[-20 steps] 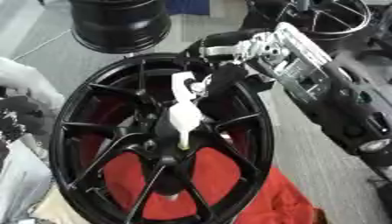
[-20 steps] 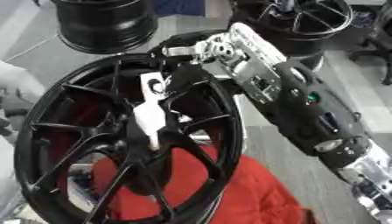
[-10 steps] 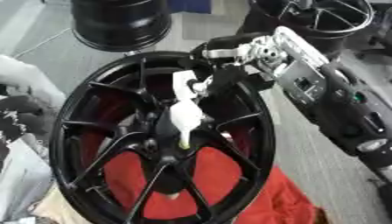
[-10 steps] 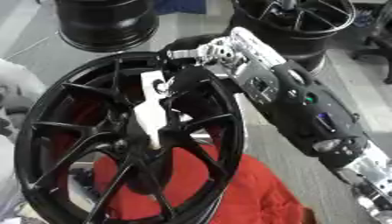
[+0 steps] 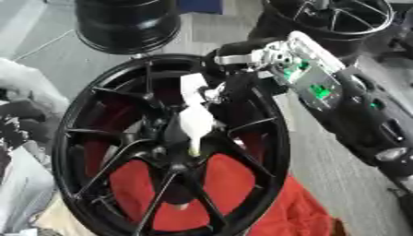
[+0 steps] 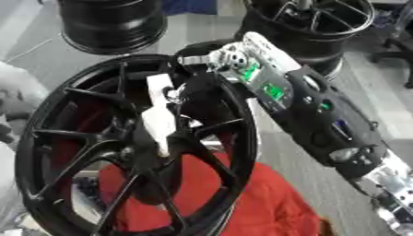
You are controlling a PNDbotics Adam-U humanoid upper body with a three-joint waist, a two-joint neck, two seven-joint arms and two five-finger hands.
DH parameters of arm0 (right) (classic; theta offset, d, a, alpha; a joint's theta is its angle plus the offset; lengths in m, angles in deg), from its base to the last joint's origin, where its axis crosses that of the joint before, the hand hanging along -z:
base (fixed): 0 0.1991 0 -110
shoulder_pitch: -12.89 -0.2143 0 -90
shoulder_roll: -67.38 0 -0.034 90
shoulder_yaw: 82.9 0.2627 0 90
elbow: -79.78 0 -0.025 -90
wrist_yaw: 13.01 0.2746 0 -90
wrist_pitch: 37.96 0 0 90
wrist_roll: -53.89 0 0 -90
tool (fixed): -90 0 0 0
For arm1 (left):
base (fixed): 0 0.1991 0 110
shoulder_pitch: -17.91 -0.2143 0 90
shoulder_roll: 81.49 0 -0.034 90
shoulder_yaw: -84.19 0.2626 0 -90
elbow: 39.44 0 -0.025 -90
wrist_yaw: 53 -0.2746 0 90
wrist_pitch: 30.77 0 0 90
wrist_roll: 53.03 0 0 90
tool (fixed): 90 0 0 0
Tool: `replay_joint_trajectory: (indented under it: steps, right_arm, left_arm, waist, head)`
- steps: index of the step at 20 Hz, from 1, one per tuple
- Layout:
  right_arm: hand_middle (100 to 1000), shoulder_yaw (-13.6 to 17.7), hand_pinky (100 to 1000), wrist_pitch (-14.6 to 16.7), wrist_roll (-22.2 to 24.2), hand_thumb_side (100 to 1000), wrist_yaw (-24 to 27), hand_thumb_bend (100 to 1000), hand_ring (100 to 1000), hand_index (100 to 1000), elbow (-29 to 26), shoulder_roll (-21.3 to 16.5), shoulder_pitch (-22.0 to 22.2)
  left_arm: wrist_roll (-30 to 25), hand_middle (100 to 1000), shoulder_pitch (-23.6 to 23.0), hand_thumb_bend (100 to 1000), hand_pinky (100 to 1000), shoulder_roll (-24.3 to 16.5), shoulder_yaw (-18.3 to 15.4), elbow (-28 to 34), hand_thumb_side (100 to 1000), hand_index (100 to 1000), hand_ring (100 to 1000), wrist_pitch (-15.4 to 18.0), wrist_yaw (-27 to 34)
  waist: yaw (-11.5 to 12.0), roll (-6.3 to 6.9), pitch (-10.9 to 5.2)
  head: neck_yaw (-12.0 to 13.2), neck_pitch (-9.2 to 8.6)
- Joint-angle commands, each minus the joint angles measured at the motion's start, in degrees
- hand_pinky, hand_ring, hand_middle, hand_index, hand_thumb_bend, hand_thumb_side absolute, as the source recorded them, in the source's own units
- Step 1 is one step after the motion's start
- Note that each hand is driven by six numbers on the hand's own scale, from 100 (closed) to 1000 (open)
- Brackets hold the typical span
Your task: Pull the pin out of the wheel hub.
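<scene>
Right hand [image 5: 234,90] fingers apparently curled on white pin [image 5: 194,120] (wheel hub [image 5: 179,159] centre).

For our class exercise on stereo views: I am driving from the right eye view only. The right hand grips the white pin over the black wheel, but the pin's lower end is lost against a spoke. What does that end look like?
Observer: In the left eye view the pin narrows to a thin yellowish tip.
Operator: Where does that tip sit?
Observer: Just above the wheel hub, where the spokes meet. I cannot tell whether it still touches the hub.
</scene>
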Motion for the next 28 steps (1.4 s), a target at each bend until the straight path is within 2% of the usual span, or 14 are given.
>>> replay_joint_trajectory:
  steps: [1, 18, 24, 25, 26, 28]
  right_arm:
    - [883, 0.3, 468, 0.1, 0.4, 721, -0.4, 100, 479, 968, 0.0, -0.4, -0.7]
    - [882, 0.1, 461, 0.5, -0.6, 681, -0.3, 100, 479, 970, -0.2, 0.5, -1.2]
    - [849, 0.4, 430, 0.5, -2.5, 602, 1.0, 100, 467, 944, -0.9, 0.6, -1.3]
    - [832, 0.5, 420, 0.5, -3.1, 577, 1.5, 100, 462, 930, -0.9, 0.7, -1.3]
    - [799, 0.6, 409, 0.4, -3.7, 495, 2.1, 100, 456, 906, -0.9, 0.8, -1.3]
    - [745, 0.7, 394, 0.4, -5.0, 434, 2.9, 100, 448, 863, -0.8, 0.8, -1.4]
  left_arm:
    - [-0.2, 670, 0.9, 100, 579, -0.2, -0.1, 1.3, 876, 785, 603, 0.1, 0.2]
    - [-0.3, 670, 1.1, 100, 580, -0.2, -0.1, 1.3, 877, 785, 603, 0.0, 0.3]
    - [-0.3, 670, 1.1, 100, 579, -0.2, -0.1, 1.3, 876, 785, 603, 0.0, 0.3]
    - [-0.3, 670, 1.1, 100, 579, -0.2, -0.1, 1.3, 877, 785, 603, 0.0, 0.3]
    - [-0.3, 670, 1.1, 100, 579, -0.2, -0.1, 1.3, 877, 785, 603, 0.0, 0.3]
    - [-0.3, 670, 1.1, 100, 579, -0.2, -0.1, 1.3, 876, 785, 603, 0.0, 0.3]
  waist:
    - [0.1, 0.21, -0.59]
    - [0.5, 0.13, -0.43]
    - [0.6, 0.14, -0.41]
    - [0.6, 0.14, -0.41]
    - [0.6, 0.14, -0.41]
    - [0.7, 0.13, -0.42]
  head:
    - [-0.2, -0.14]
    - [-0.4, -0.14]
    - [-0.4, -0.14]
    - [-0.4, -0.14]
    - [-0.4, -0.14]
    - [-0.4, -0.14]
